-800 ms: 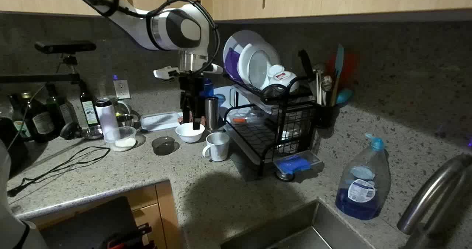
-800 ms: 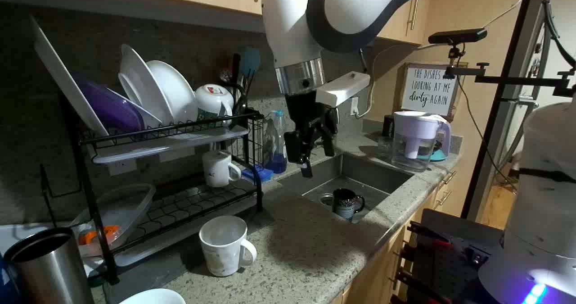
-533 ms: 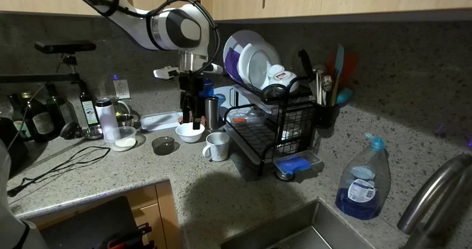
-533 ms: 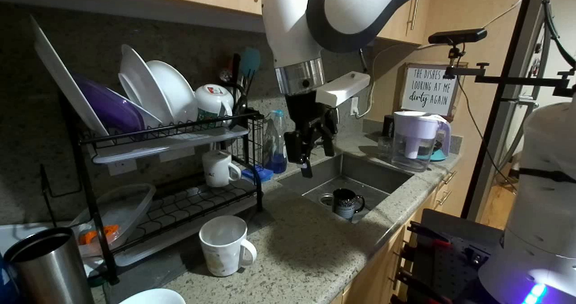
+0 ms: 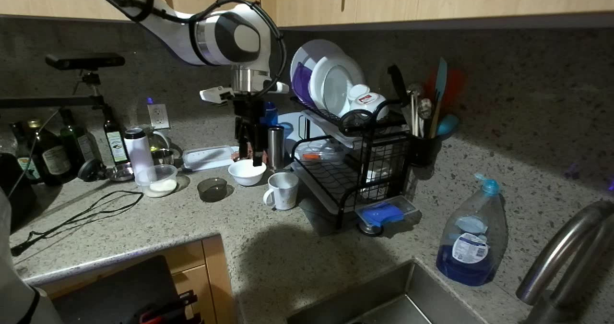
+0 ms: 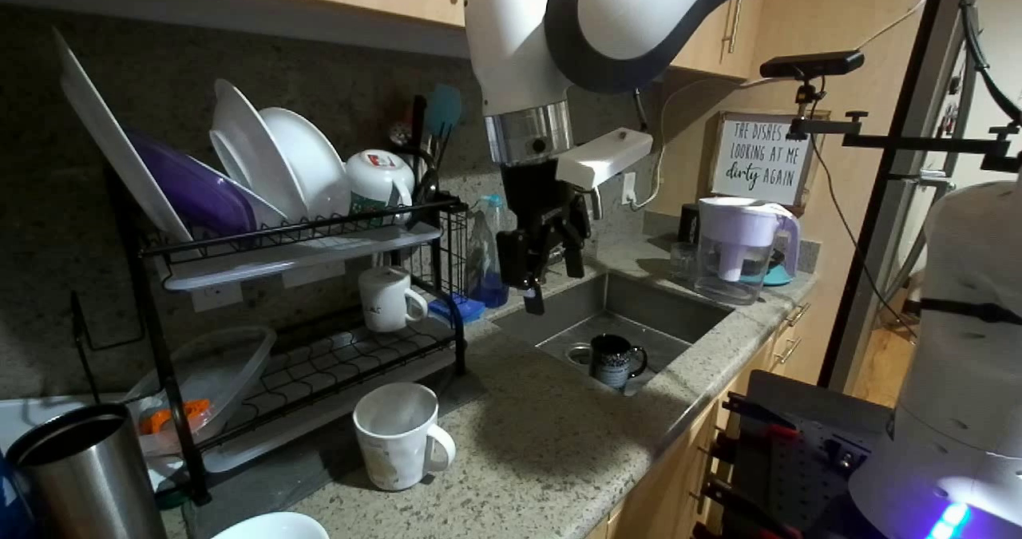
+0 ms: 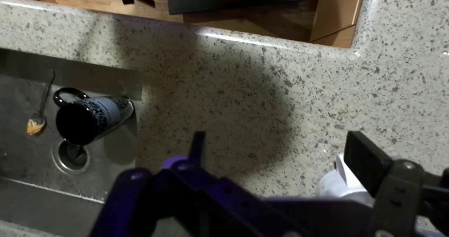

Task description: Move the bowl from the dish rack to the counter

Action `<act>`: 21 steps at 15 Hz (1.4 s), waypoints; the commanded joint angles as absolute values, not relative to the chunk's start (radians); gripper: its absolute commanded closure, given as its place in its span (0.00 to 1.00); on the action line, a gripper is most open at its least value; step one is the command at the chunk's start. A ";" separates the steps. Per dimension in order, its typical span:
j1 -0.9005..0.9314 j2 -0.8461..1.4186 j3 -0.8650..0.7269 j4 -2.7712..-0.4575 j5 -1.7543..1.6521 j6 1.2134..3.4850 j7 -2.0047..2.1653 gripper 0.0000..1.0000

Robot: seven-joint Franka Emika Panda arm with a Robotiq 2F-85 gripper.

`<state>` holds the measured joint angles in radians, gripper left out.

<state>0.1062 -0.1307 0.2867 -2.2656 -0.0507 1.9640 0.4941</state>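
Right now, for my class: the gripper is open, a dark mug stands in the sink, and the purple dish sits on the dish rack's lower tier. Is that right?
Wrong tier: the purple dish sits on the upper tier of the dish rack, as both exterior views show. The rest holds: the gripper is open and a dark mug stands in the sink.

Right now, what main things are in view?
Counter: one, speckled grey, along walls.
Sink: one, grey, in counter.
Dish rack: one, black, on counter.
Bowl: at least one, white, dish rack's upper tier.
Large plate: one, white, same tier.
Mugs: at least three, white, dish rack and counter.
Dark mug: one, mostly black, sink.
Small bowl: one, white, counter.
Pump bottle: one, clear, beside sink.
Glass bottles: at least four, dark, counter.
Robot arm: one, mostly white, over counter.
Gripper: one, black, open above counter.
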 commanded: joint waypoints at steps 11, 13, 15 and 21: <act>0.149 -0.115 0.253 -2.267 -0.106 2.465 0.362 0.00; 0.147 -0.107 0.250 -2.259 -0.134 2.535 0.352 0.00; 0.145 -0.100 0.251 -2.249 -0.167 2.604 0.361 0.00; 0.147 -0.108 0.252 -2.251 -0.190 2.661 0.372 0.00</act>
